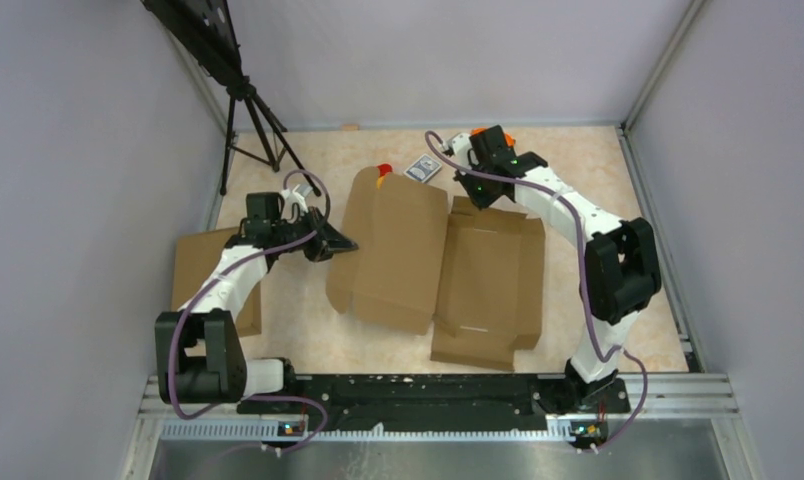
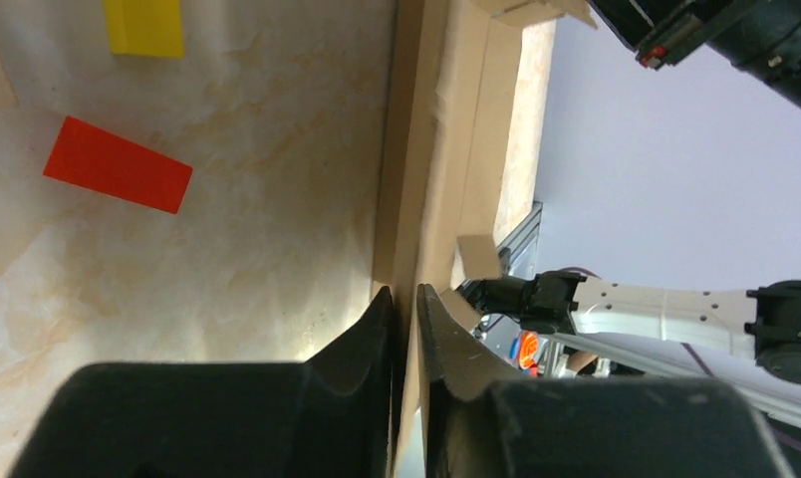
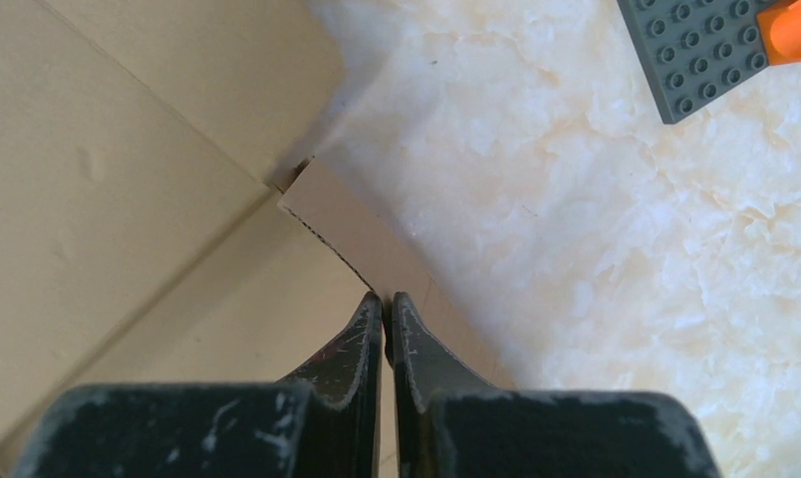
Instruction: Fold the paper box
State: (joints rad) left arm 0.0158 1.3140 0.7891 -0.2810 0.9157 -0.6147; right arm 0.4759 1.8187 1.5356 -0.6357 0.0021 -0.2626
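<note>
Left jaws pinch the raised left edge of the paper box (image 1: 398,250), which spreads on the worktop (image 1: 618,180) between both jaws; right jaws clamp its far flap (image 3: 377,249). Uneven pulling could tear or slip that thin flap. One paper box; one other brown box (image 1: 193,265) at far left.

Grey walls (image 1: 68,120), beige marbled tbl (image 1: 308,340), blk tripod (image 1: 245,92) far-L corner.

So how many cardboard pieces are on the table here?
2. The paper box, an unfolded sheet, lies in the middle; a second brown box sits at far left, partly hidden under the left arm. No other cardboard shows, though the sheet could hide something.
</note>
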